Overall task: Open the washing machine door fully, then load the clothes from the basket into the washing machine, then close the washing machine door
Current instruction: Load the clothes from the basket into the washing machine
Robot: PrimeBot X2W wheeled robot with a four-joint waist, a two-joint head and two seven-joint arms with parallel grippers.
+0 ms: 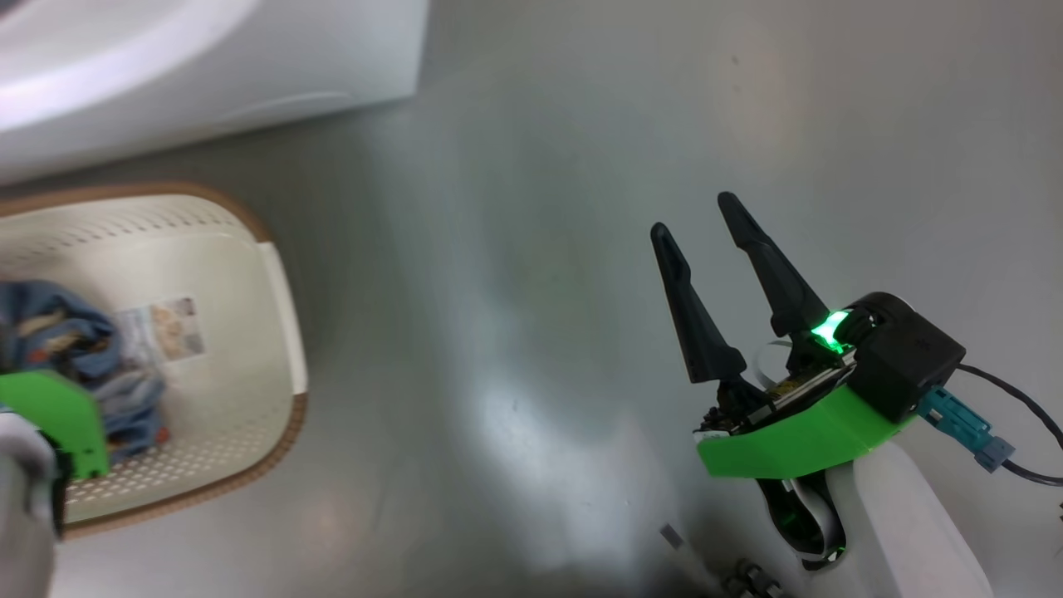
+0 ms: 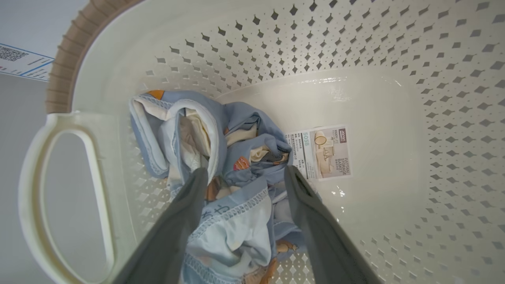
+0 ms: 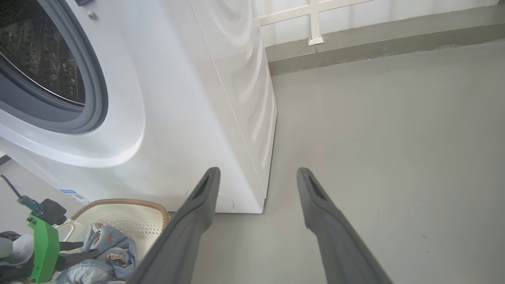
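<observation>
The cream basket (image 1: 249,274) stands on the floor in front of the white washing machine (image 3: 185,98), whose drum (image 3: 39,59) gapes open; the door is out of view. Light blue printed clothes (image 2: 236,150) lie bunched in the basket's corner, and the head view catches them too (image 1: 58,332). My left gripper (image 2: 244,173) is open, its fingers above the fabric heap. The right wrist view shows the same, clothes (image 3: 106,244) and left gripper (image 3: 85,252). My right gripper (image 1: 699,220) hovers open over bare floor, to the right of the basket, holding nothing.
Grey floor (image 1: 515,291) stretches between the basket and my right arm. A paper label (image 2: 321,152) is stuck to the basket's bottom beside the clothes. A low wall edge (image 3: 375,43) runs behind the machine. A cable (image 1: 1013,399) trails from my right wrist.
</observation>
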